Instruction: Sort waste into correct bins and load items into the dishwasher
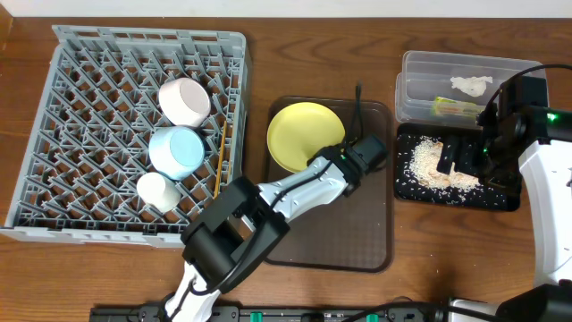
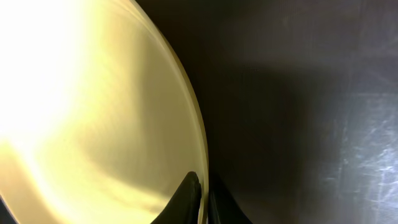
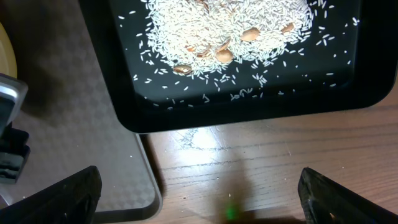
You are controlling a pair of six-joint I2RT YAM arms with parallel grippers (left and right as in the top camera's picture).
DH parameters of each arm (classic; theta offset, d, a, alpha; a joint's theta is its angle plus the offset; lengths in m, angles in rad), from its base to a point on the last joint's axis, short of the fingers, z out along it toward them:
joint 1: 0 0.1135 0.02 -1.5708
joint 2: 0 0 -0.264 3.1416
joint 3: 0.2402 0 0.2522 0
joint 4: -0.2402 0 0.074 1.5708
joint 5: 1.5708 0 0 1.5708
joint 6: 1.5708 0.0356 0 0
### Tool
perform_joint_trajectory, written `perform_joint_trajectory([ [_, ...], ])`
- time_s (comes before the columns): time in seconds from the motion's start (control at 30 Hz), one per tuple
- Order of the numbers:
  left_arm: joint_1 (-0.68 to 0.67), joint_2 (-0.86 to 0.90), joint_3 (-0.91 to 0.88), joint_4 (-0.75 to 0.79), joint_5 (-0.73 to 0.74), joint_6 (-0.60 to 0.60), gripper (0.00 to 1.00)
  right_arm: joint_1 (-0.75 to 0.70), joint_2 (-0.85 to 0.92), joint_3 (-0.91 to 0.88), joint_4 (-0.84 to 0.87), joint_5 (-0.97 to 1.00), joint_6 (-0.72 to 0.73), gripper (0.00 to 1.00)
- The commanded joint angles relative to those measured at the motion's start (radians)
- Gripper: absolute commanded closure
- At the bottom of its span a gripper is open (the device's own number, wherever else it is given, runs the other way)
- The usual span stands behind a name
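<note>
The round yellow plate [image 1: 302,132] lies on the dark brown serving tray [image 1: 357,224]. My left gripper [image 1: 322,161] is shut on its near right rim. In the left wrist view the two black fingers [image 2: 188,198] pinch the plate [image 2: 93,112] edge. The grey dishwasher rack [image 1: 89,80] holds a white bowl [image 1: 183,100], a light blue bowl [image 1: 176,152], a small white cup [image 1: 157,190] and chopsticks [image 1: 217,161]. My right gripper [image 1: 454,159] hangs open over the black tray [image 1: 500,199] with rice scraps [image 3: 230,31]. The clear tub [image 1: 420,63] holds the tissue [image 1: 471,86] and wrapper [image 1: 458,106].
In the right wrist view the open right gripper [image 3: 199,199] spans bare wooden table [image 3: 261,162], between the brown serving tray [image 3: 93,124] corner and the black tray's rim [image 3: 249,119]. The rack, serving tray and two bins stand side by side.
</note>
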Motion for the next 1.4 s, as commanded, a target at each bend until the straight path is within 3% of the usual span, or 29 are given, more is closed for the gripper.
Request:
perform_joint_trajectory([
  [0.0, -0.005, 0.023, -0.002, -0.014, -0.093, -0.005, 0.92, -0.003, -0.018, 0.018, -0.002, 0.006, 0.003, 0.01],
  [0.13, -0.005, 0.022, -0.002, -0.031, -0.099, -0.005, 0.92, -0.003, -0.018, 0.018, -0.004, 0.006, 0.003, 0.02],
  [0.37, -0.029, 0.015, 0.0, -0.051, -0.26, 0.0, 0.92, -0.003, -0.018, 0.018, -0.004, 0.006, 0.003, 0.02],
  [0.8, -0.036, -0.153, 0.001, -0.086, -0.269, 0.002, 0.92, -0.003, -0.018, 0.018, -0.005, 0.006, 0.003, 0.02],
  [1.0, 0.03, -0.244, 0.001, -0.108, -0.26, -0.047, 0.92, -0.004, -0.018, 0.018, -0.014, 0.006, 0.003, 0.02],
  [1.37, 0.226, -0.405, 0.001, -0.121, 0.119, -0.101, 0.92, -0.003, -0.018, 0.017, -0.016, 0.006, 0.003, 0.02],
])
